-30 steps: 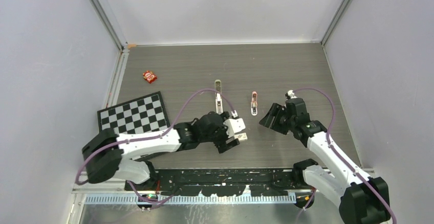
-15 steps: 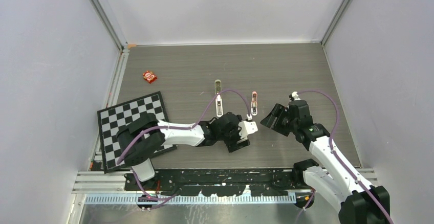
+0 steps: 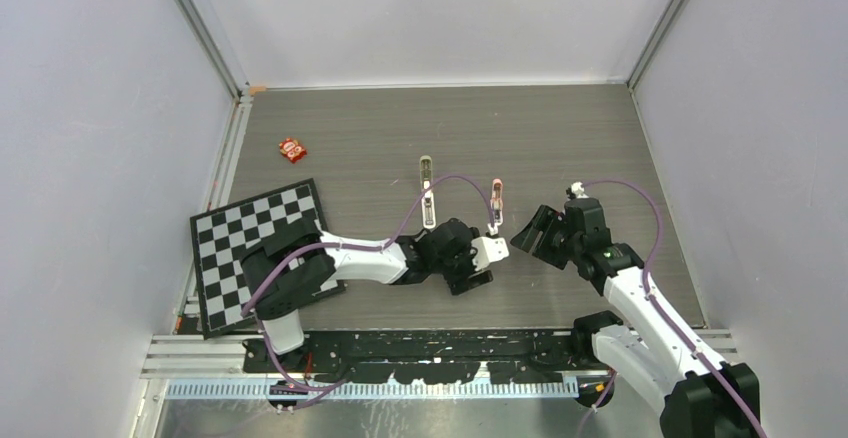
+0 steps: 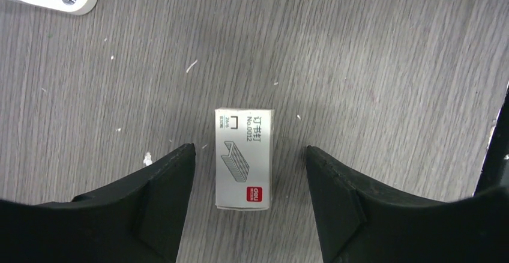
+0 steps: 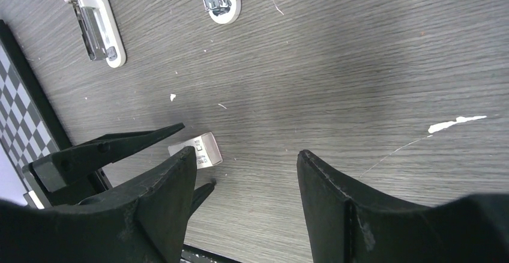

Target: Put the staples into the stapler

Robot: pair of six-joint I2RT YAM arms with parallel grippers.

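The stapler [image 3: 427,200], a small pale beige-green handheld one with a dark far end, lies lengthwise near the middle of the dark grey wood-grain table [image 3: 580,128]. That is how it looks from the overhead camera. Just to its right, apart from it, lies a smaller pink stapler-like piece [image 3: 495,202]. The left gripper [image 3: 481,263] reaches across in front of both and hangs low over the table. The right gripper [image 3: 530,230] waits just beside it. A black-and-white checkerboard [image 3: 255,228] and a small red packet [image 3: 292,149] sit well off to the left. I cannot pick out the staples from up here, because the left gripper covers that spot.

The left wrist camera shows the staples [image 4: 243,158] plainly. They are in a small grey-white cardboard box printed with a staple drawing and a red logo, lying flat on the wood. The left gripper's black fingers [image 4: 162,185] stand apart, one on each long side of the box. There is a clear gap on both sides, so nothing is held yet.

In the right wrist view, the right gripper [image 5: 246,153] is also spread wide, with only bare table between its fingers. The box lies off to its left, between the other arm's fingers. The stapler [image 5: 96,26] is further up, and its metal channel seems to be showing.

I judge this to be the pick-up of the staples, just before the grasp. The next move calls for the left jaws to close squarely on the box's long sides without tipping it or pushing it askew. After that comes a lift and a carry towards the stapler's channel.
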